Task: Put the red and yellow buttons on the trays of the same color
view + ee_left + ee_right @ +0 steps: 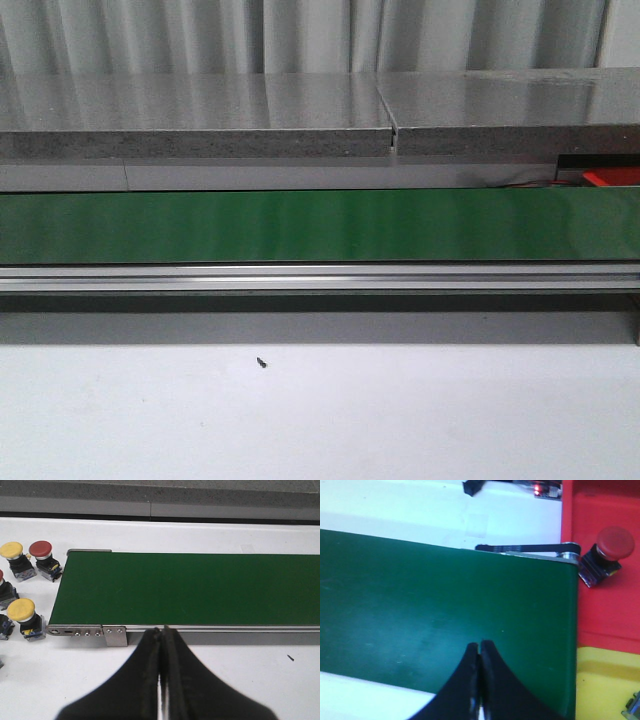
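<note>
Loose red and yellow buttons point(27, 587) wait off the green belt's point(190, 590) left end, the left gripper point(162, 630) pinched empty, then the right gripper point(479, 645) likewise, one red button point(605, 555) already on the red tray point(605, 610).

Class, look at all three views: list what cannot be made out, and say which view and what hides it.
- Front view: no buttons or grippers visible; red tray is only a sliver cut by the right edge.
- Left wrist view: a third red button is cut off by the picture's edge.
- Right wrist view: yellow tray runs out of frame; a grey object in the corner is unidentifiable.
- Front view: dark speck is too small to name.
</note>
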Controlling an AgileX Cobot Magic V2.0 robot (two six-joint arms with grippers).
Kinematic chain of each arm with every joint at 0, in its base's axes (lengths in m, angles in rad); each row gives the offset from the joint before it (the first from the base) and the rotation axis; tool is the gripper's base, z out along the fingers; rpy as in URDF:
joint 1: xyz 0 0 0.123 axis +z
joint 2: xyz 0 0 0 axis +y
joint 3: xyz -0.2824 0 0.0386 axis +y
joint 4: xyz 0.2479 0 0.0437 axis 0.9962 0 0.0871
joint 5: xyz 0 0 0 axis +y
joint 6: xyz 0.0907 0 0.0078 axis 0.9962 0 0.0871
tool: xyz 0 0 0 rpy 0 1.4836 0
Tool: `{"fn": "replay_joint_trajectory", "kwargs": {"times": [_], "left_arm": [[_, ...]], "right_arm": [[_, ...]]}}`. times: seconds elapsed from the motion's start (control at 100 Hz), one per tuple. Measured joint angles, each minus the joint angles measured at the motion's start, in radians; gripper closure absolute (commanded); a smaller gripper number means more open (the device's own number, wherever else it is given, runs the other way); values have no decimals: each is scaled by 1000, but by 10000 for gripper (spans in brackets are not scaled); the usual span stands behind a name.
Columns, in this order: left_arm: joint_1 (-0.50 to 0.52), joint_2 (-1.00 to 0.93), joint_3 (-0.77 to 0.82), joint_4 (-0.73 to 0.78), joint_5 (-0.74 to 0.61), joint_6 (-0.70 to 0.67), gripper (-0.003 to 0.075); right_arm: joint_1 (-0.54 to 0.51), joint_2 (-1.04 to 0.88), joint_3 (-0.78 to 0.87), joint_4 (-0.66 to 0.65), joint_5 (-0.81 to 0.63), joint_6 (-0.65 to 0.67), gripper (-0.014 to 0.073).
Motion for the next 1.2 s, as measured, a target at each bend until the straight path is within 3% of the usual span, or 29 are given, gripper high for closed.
{"fn": "replay_joint_trajectory", "kwargs": {"times": [0.19,0.71,1.2], "left_arm": [[0,0,0,0,0,0,739],[0,0,0,0,0,0,739],[2,6,0,2,0,0,739]], "right_arm": [[53,-136,69,-4,-34,0,622],[55,-561,291,18,-68,-2,622],[55,-596,311,18,-60,-2,622]]}}
